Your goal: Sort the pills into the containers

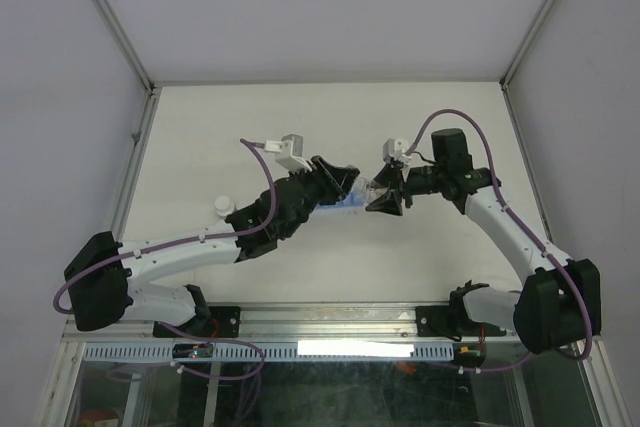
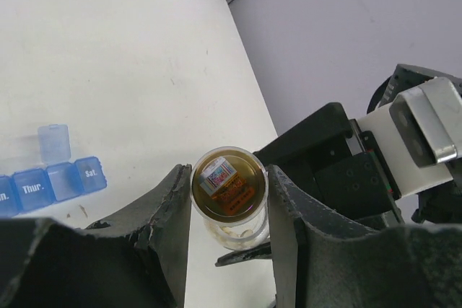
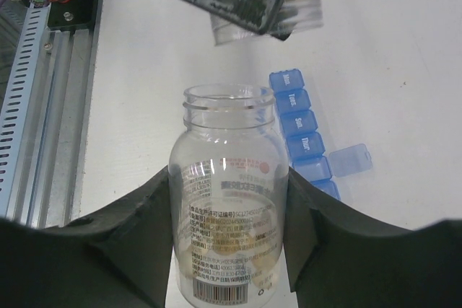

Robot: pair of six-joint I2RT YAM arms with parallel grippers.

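Your two arms meet over the middle of the white table [image 1: 200, 147], right at the blue pill organiser [image 3: 299, 124], so take that strip as your mark.

The right gripper [image 3: 229, 178] is clamped on the body of the clear bottle [image 3: 229, 214]. The bottle is held off the table, tipped nearly sideways, with its mouth open, just beside the organiser. The left gripper [image 2: 229, 174] is set narrow, its fingers holding a small clear lid in its own wrist view. It is pressing on that lid.

On the organiser, the compartment between "Thur." and "Sat." has its lid [image 2: 54, 142] flipped up. The others look closed. The white cap [image 1: 222, 205] lies well apart from the organiser, by the left arm.

All the pills [image 3: 229, 268] you can see sit in the base of the bottle.

Expect the bottle to be light, stiff and slick. Hold it around the labelled middle, not the threaded neck. The pills are probably loose and hard and will likely roll or bounce, so tip slowly and close over the open cell. The organiser looks light enough to slide if nudged.
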